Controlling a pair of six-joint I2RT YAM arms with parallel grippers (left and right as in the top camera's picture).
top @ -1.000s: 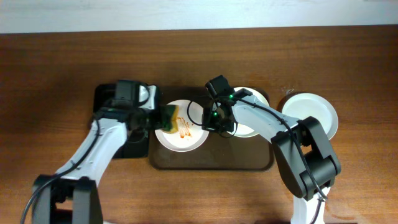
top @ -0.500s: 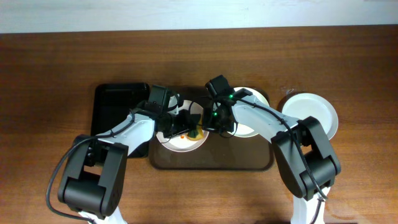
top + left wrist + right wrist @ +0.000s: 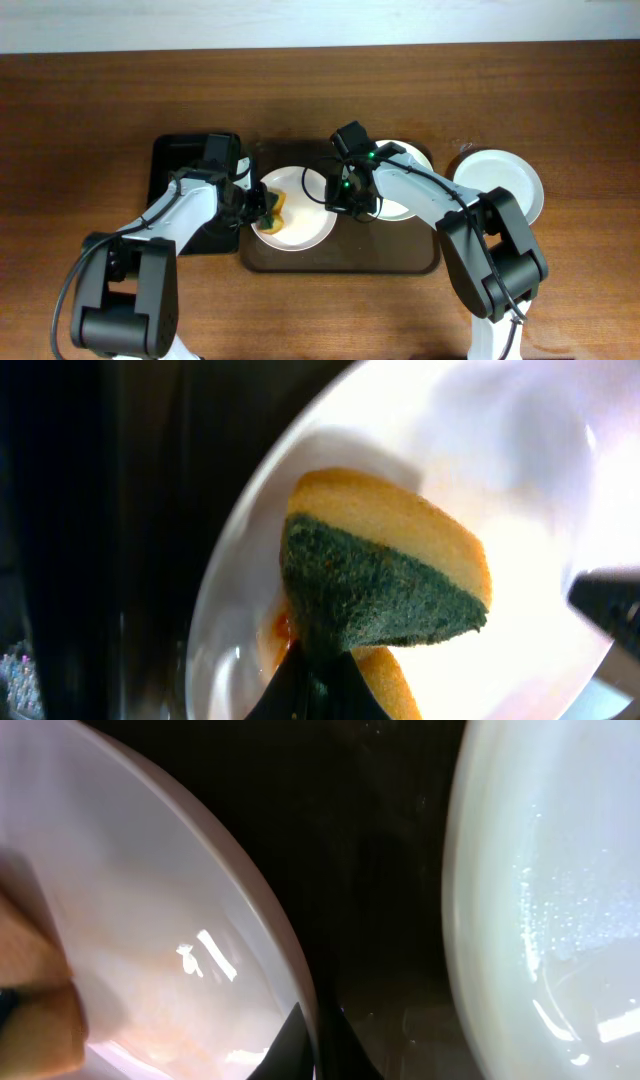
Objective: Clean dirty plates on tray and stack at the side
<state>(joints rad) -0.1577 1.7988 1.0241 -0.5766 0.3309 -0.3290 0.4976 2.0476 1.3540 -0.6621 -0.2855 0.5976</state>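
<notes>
A white plate (image 3: 300, 222) lies at the left of the dark brown tray (image 3: 340, 262). My left gripper (image 3: 256, 206) is shut on a yellow-and-green sponge (image 3: 273, 207) and presses it on the plate's left side. In the left wrist view the sponge (image 3: 390, 580) lies on the plate (image 3: 520, 450), with an orange smear by the fingers (image 3: 315, 685). My right gripper (image 3: 341, 196) is shut on this plate's right rim; its wrist view shows the fingers (image 3: 315, 1040) pinching the rim (image 3: 240, 910). A second plate (image 3: 410, 162) lies on the tray's right, partly under the right arm. A third plate (image 3: 500, 183) lies on the table to the right.
A smaller black tray (image 3: 180, 160) lies left of the brown tray, under my left arm. The second plate (image 3: 560, 900) is a narrow strip of dark tray (image 3: 380, 870) away from the held rim. Bare wooden table lies all round.
The left gripper swept the sponge right across the plate, then back to its left side. The orange streaks at the plate's centre are gone. The right arm has not moved.
</notes>
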